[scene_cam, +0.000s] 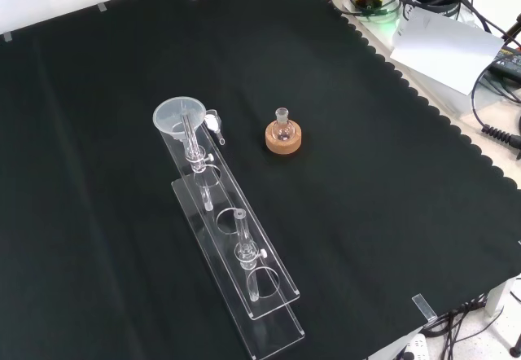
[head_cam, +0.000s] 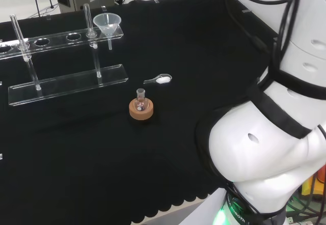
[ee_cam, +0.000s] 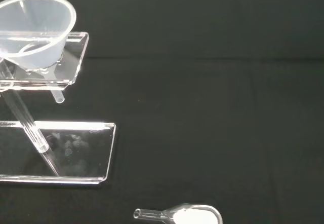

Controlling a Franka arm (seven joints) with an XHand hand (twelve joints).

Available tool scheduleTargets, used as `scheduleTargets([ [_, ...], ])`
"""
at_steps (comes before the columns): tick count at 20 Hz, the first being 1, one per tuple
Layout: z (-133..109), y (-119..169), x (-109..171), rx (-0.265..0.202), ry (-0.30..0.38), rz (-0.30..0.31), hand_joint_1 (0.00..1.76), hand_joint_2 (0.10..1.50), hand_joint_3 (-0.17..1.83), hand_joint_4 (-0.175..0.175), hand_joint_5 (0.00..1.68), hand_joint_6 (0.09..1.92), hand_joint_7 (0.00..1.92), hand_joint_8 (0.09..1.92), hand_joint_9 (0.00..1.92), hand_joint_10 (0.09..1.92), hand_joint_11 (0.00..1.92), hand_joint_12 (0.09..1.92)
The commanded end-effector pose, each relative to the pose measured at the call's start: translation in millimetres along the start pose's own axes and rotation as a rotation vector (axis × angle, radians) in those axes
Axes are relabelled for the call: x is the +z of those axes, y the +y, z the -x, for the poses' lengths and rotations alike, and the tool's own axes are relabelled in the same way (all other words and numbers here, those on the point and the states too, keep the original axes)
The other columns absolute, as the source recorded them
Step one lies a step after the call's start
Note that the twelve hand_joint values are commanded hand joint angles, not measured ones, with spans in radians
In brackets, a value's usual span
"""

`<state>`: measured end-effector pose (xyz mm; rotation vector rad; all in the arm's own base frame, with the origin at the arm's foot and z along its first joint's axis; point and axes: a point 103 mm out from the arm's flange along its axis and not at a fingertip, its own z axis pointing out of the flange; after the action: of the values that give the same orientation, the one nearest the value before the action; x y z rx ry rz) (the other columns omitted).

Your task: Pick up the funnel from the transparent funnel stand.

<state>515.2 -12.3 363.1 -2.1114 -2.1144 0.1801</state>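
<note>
Funnel (head_cam: 108, 23) in clear stand (head_cam: 66, 82), spoon (head_cam: 159, 79) and corked flask (head_cam: 141, 105) nearby; fingers' state indiscernible.

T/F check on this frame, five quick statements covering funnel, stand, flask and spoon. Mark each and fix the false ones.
1. The funnel sits in the end hole of the clear funnel stand. True.
2. The small flask lies on its side on the cloth. False: it stands upright in a cork ring.
3. A small clear spoon holding white powder lies on the cloth, apart from the stand. True.
4. The funnel holds a dark liquid. False: it looks empty and clear in the wrist view.
5. Every hole in the stand's top plate has a funnel in it. False: the head view shows one funnel; the other holes are open.
</note>
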Motion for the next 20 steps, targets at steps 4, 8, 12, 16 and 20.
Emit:
scheduleTargets([
  [4,-53.9,35.9,36.8,-0.081,-0.04,-0.074,0.07,1.19,0.33,-0.006,0.25,0.09,0.04,0.55,0.23,0.65,0.1,1.38],
  [8,-63.6,41.1,47.5,-0.093,-0.069,-0.101,0.12,1.17,0.31,-0.007,0.24,0.09,0.05,0.56,0.23,0.65,0.09,1.39],
  [12,-69.3,45.3,53.8,-0.098,-0.091,-0.12,0.23,1.11,0.28,-0.014,0.23,0.09,0.07,0.57,0.24,0.66,0.09,1.39],
  [16,-83.2,48.5,53.4,-0.096,-0.158,-0.142,0.35,1.03,0.25,-0.021,0.24,0.09,0.08,0.61,0.27,0.68,0.08,1.4],
  [20,-94.2,55.7,53.8,-0.109,-0.167,-0.194,0.43,0.92,0.24,-0.027,0.23,0.09,0.07,0.68,0.27,0.72,0.08,1.42],
])
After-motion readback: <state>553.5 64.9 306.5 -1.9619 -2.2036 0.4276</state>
